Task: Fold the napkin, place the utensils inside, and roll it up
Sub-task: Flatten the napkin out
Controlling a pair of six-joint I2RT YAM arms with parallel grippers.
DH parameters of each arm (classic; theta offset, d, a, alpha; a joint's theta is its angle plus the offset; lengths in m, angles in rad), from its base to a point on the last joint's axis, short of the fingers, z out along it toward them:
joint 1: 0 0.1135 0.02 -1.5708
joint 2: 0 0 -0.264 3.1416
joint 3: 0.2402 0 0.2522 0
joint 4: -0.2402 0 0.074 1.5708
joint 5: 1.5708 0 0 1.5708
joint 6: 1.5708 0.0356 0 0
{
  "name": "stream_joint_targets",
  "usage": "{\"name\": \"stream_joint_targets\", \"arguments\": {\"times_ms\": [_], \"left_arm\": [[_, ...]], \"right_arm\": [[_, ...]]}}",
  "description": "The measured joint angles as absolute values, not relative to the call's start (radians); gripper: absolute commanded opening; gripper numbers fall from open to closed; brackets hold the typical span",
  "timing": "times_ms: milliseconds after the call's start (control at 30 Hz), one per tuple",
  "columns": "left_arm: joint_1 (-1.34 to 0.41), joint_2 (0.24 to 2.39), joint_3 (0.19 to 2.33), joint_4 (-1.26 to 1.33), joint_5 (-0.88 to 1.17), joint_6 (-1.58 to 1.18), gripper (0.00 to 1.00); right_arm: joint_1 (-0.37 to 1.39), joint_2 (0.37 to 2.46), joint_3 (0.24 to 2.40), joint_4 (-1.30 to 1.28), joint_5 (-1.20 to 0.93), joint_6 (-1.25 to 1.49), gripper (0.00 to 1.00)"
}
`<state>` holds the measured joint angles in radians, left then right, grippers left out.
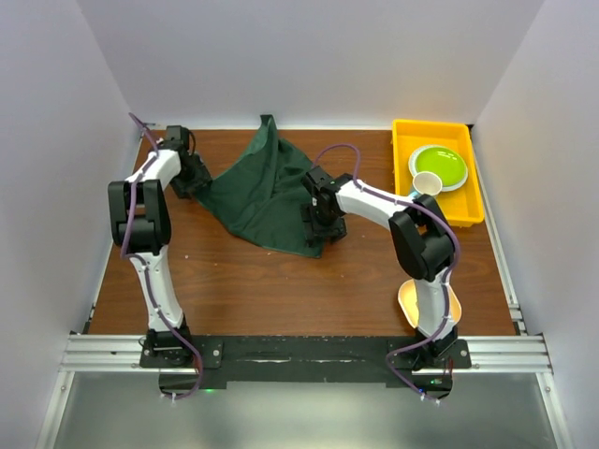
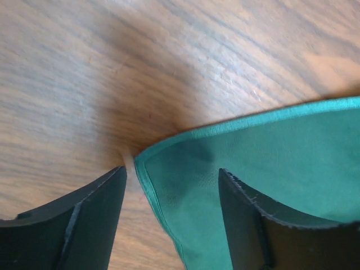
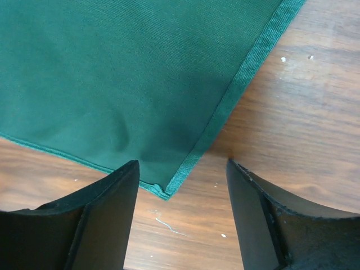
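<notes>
Napkin (image 2: 270, 163) corner lies between the spread left jaws, another between the spread right jaws; only the overhead view shows its peaked end beyond them.

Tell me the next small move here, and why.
Probably close both pairs of jaws on the napkin: in each wrist view they stand open astride one of its corners, which rests on the table, not yet gripped.

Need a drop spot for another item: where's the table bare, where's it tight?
Bare: the strip of table between the napkin and the mounting rail; the patch between the yellow tray and the pale dish. Crowded: the far half, with the napkin, left end effector and right end effector at its corners, and the tray.
</notes>
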<state>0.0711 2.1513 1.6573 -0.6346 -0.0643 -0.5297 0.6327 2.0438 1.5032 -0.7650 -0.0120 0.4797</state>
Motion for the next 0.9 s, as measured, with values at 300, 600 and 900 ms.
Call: {"name": "stream_joint_targets", "arguments": {"times_ms": [300, 600, 900], "left_arm": [[0.067, 2.171, 1.658, -0.646, -0.167, -0.513, 0.24], [0.083, 1.986, 1.380, -0.571, -0.202, -0.534, 0.00], [0.137, 1.513, 1.017, -0.601, -0.193, -0.620, 0.00]], "right_arm": [[0.667, 2.057, 1.512, -0.772, 0.084, 0.481, 0.52], [0.691, 1.991, 1.401, -0.696, 0.131, 0.478, 0.08], [0.695, 1.819, 1.162, -0.604, 0.052, 0.465, 0.00]]}}
